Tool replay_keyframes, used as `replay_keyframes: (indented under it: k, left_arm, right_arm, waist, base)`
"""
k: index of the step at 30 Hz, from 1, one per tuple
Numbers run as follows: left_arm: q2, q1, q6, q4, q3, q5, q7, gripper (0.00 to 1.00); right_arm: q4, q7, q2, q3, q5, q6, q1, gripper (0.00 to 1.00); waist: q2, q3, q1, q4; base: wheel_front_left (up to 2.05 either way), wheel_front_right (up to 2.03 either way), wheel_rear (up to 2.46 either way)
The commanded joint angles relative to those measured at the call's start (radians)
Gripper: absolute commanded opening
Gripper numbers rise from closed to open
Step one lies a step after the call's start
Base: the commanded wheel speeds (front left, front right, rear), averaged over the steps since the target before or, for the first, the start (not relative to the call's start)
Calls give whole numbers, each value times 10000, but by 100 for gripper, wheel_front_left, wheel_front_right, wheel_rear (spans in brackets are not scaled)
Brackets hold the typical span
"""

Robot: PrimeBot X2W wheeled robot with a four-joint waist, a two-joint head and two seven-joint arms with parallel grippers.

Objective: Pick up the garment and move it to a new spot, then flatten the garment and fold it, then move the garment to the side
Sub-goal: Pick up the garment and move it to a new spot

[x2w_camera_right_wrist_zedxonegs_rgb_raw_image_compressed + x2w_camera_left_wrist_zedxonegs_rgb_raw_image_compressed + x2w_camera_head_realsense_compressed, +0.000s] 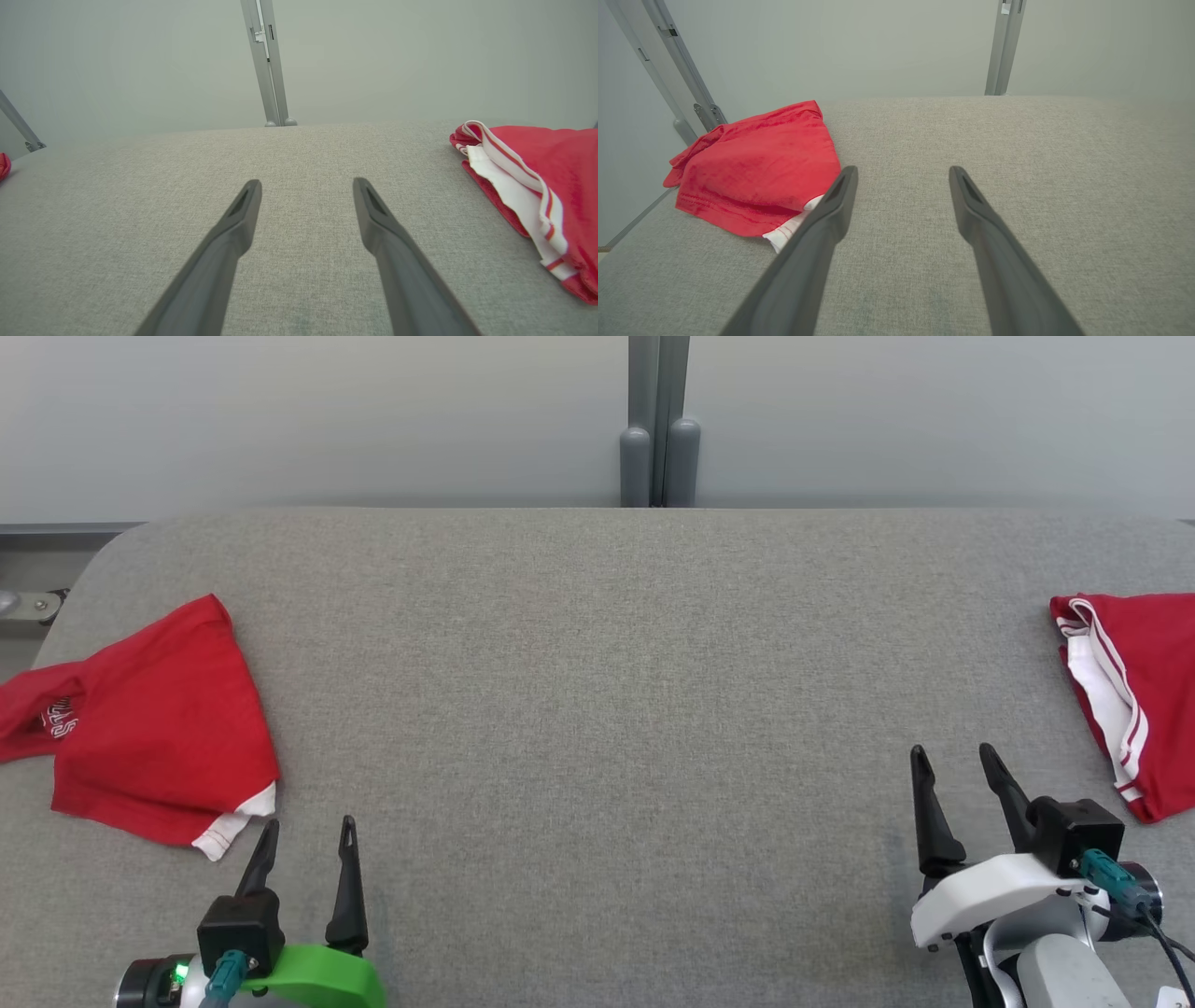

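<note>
Head view: left gripper (310, 821) lower left, fingers spread wide, nothing held. Red garment (159, 737) crumpled at the left edge of the grey table (597, 709), just beyond the fingertips. Right gripper (953, 749) lower right, equally wide, empty; striped-trim garment (1153, 691) near it at the right edge
Left wrist view: red garment (756, 172) just beside one finger, white hem partly behind it, contact unclear
Right wrist view: striped-trim garment (560, 177) off to the side, apart from the fingers
</note>
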Motion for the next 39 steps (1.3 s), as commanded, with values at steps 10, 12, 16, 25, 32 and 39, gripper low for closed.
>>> replay_keyframes:
  k: [10, 12, 16, 25, 32, 39]
  left_arm:
    - [-11, -18, 120, 158, 192, -119, 5, 100]
    - [-12, -50, 130, 197, 204, -143, 5, 100]
    - [-12, -152, 215, 271, 256, -243, 5, 100]
    - [-8, -111, 411, 325, 514, -393, 3, 100]
    - [-8, 127, 597, 416, 862, -581, 5, 100]
    - [-12, 187, 675, 379, 1107, -784, 5, 100]
  right_arm:
    - [-196, -28, 4, 414, 33, -16, 99, 100]
    - [-186, -28, 6, 521, 86, -16, 67, 100]
    - [-205, -28, 6, 734, 94, -16, -25, 100]
    - [-216, -28, 6, 1215, 21, -16, -204, 100]
    - [-289, -28, 3, 1662, 157, -16, -367, 100]
    - [-267, -28, -1, 2059, 192, -16, -448, 100]
  waist:
    - [0, 88, 1, 183]
    - [0, 124, 1, 325]
    - [0, 243, 1, 728]
    - [0, 375, 1, 1661]
    - [0, 448, 1, 2400]
    - [0, 573, 1, 3103]
  base:
    - [0, 0, 0]
    - [0, 0, 0]
    - [0, 0, 0]
    - [0, 0, 0]
    - [0, 0, 0]
    - [0, 0, 0]
